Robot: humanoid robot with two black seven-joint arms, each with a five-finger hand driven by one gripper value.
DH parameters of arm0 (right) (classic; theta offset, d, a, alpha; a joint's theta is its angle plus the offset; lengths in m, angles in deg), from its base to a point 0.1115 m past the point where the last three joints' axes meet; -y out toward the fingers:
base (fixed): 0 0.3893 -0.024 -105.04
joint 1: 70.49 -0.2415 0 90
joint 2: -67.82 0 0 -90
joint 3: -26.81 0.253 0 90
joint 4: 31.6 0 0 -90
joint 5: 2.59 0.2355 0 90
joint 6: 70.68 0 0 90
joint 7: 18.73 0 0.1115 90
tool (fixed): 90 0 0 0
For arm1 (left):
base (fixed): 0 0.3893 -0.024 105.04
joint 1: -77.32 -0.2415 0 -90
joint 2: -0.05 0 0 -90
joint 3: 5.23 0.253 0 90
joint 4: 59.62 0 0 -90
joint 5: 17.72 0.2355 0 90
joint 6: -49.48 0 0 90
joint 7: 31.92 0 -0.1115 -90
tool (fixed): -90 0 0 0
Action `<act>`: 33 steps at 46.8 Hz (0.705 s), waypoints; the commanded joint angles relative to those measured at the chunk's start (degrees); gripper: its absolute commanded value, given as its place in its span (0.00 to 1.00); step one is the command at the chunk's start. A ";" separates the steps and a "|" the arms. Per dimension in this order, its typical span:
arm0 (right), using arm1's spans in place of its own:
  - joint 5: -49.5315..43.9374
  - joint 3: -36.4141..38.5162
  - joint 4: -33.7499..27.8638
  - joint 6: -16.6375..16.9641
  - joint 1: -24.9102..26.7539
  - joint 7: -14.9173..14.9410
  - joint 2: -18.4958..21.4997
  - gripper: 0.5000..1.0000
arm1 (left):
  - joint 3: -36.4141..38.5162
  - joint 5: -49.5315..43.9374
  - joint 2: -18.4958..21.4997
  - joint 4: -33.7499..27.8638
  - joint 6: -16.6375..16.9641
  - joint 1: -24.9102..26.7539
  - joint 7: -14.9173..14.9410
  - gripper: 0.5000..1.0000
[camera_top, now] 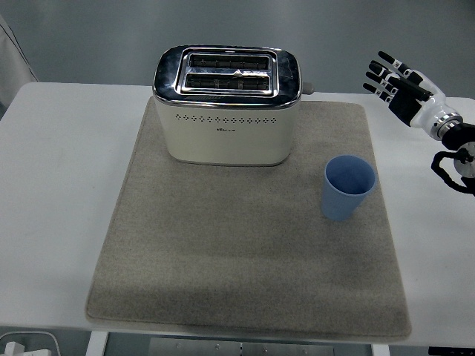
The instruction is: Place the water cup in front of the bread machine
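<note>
A blue water cup [348,187] stands upright and empty on the right part of a grey mat [245,259]. A cream toaster with a chrome top [227,104] stands at the back of the mat, to the cup's upper left. My right hand [393,81] hovers at the far right, above and right of the cup, fingers spread, holding nothing. It is well apart from the cup. My left hand is out of view.
The mat lies on a white table [59,185]. A bit of white cloth [13,52] shows at the top left corner. A white object [30,347] shows below the table's near left edge.
</note>
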 commanded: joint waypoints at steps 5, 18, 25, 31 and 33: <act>-1.86 -0.22 -0.09 2.69 0.10 0.00 -1.23 0.84 | 0.01 0.00 0.00 0.00 0.00 0.00 0.00 1.00; -2.04 -0.40 0.09 12.70 2.12 0.09 -6.41 0.84 | 0.01 0.00 0.00 0.00 0.00 0.00 0.00 1.00; -2.74 -0.40 0.70 16.86 3.61 0.18 -10.98 0.84 | 0.01 0.00 0.00 0.00 0.00 0.00 0.00 1.00; -5.81 -0.40 0.70 16.86 5.37 2.63 -13.80 0.84 | 0.01 0.00 0.00 0.00 0.00 0.00 0.00 1.00; -7.56 -0.40 0.70 16.86 5.90 4.30 -14.68 0.84 | 0.01 0.00 0.00 0.00 0.00 0.00 0.00 1.00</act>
